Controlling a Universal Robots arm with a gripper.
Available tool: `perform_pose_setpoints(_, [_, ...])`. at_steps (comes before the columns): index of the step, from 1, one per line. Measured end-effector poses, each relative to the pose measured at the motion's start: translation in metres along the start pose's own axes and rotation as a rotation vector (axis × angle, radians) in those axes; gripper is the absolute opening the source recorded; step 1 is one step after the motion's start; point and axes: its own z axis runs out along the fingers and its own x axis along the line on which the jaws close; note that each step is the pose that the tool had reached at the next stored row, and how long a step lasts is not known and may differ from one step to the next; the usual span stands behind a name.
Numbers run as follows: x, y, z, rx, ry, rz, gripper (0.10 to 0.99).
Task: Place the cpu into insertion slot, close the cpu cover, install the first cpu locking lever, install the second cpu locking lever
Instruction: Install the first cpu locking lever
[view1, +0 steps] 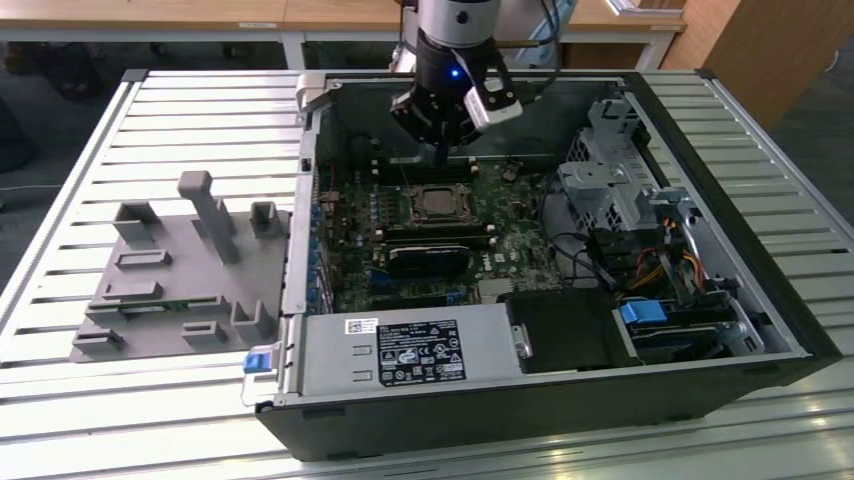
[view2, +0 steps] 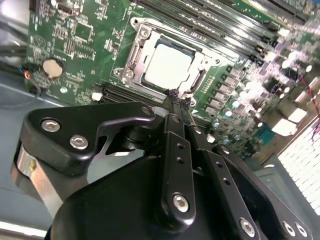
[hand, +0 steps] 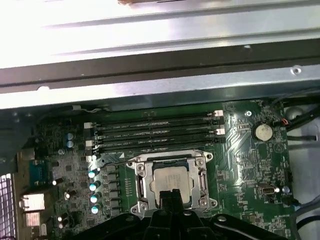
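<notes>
An open black computer case lies on its side, its green motherboard exposed. The cpu sits in the insertion slot, with the cpu cover flat around it. The gripper hovers just beside the cover, fingertips pressed together, holding nothing. The levers seem the step in hand: push only the thin wire lever, sparing chip and memory slots. Beneath is a slatted metal table with a grey fixture tray. Wooden benches stand behind.
</notes>
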Motion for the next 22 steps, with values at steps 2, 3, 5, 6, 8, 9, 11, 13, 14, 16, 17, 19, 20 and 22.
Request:
perform_pose_setpoints(2, [0.0000,-0.0001,0.0002,0.000,0.0009,-0.017,0.118])
perform_pose_setpoints(3, [0.0004,-0.0001,0.0003,0.000,0.0009,-0.018,0.118])
perform_pose_setpoints(5, [0.0022,-0.0003,0.0006,0.000,0.0008,-0.018,0.118])
perform_pose_setpoints(6, [0.0037,-0.0004,0.0008,0.000,0.0008,-0.018,0.118])
perform_pose_setpoints(8, [0.0077,-0.0008,0.0012,0.000,0.0007,-0.018,0.118])
perform_pose_setpoints(9, [0.0096,-0.0011,0.0015,0.000,0.0008,-0.018,0.118])
perform_pose_setpoints(11, [0.0121,-0.0014,0.0022,0.000,0.0008,-0.018,0.118])
perform_pose_setpoints(13, [0.0150,-0.0021,0.0027,0.000,0.0005,-0.018,0.118])
perform_pose_setpoints(14, [0.0166,-0.0024,0.0031,0.000,0.0001,-0.020,0.118])
perform_pose_setpoints(16, [0.0179,-0.0026,0.0040,-0.001,0.0006,-0.032,0.118])
perform_pose_setpoints(17, [0.0180,-0.0027,0.0044,-0.001,0.0012,-0.044,0.118])
perform_pose_setpoints(19, [0.0182,-0.0027,0.0053,-0.001,0.0025,-0.071,0.118])
perform_pose_setpoints(20, [0.0198,-0.0030,0.0058,-0.001,0.0027,-0.075,0.118])
perform_pose_setpoints(22, [0.0255,-0.0036,0.0065,-0.001,0.0022,-0.076,0.118])
